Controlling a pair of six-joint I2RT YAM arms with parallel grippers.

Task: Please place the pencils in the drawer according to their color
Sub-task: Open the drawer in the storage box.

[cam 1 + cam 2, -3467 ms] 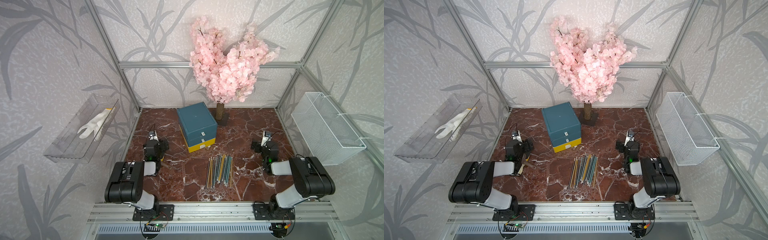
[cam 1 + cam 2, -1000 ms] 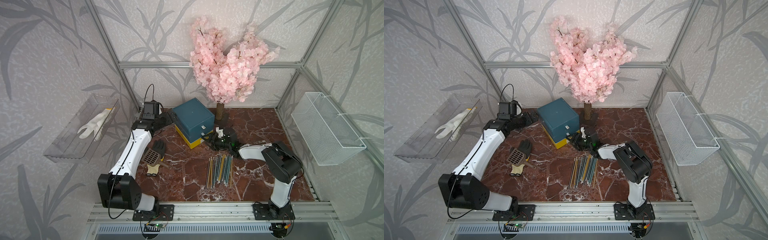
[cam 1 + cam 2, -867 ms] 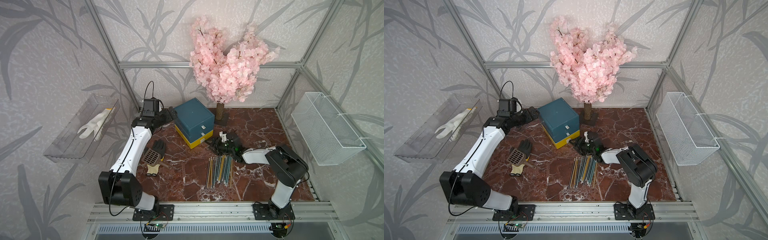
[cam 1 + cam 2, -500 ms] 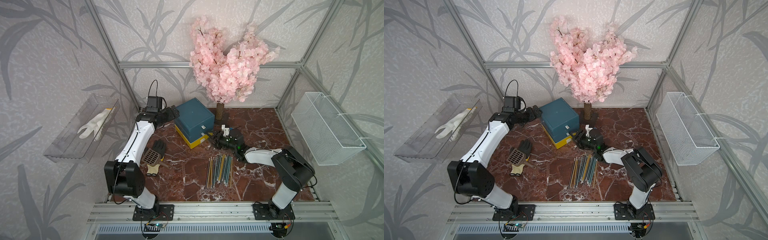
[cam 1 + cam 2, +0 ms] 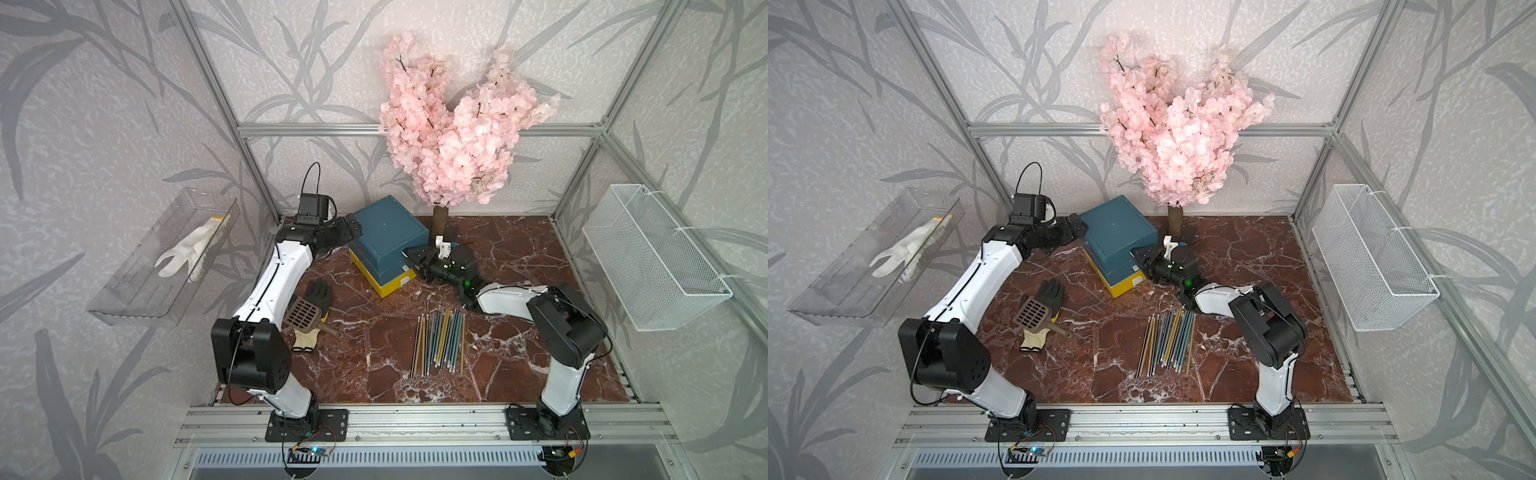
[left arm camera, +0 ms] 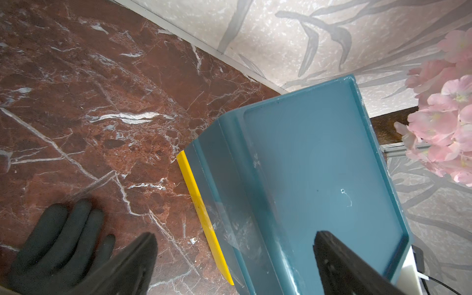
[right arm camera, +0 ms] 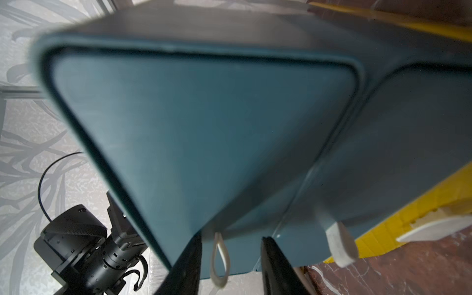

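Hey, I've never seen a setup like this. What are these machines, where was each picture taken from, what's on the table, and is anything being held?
These are two robot arms fixed at the table's front edge, each ending in a two-fingered claw. Two pictures look down on the whole scene from overhead. The other two come from cameras on the arms' wrists.

On the marble table are a row of pencils, a teal chest with a yellow bottom drawer, and a black glove under a brown scoop.

The left claw is open at the chest's rear corner. The right claw is open, with the top drawer's white pull loop between its fingers, not yet pinched. Nothing is held.
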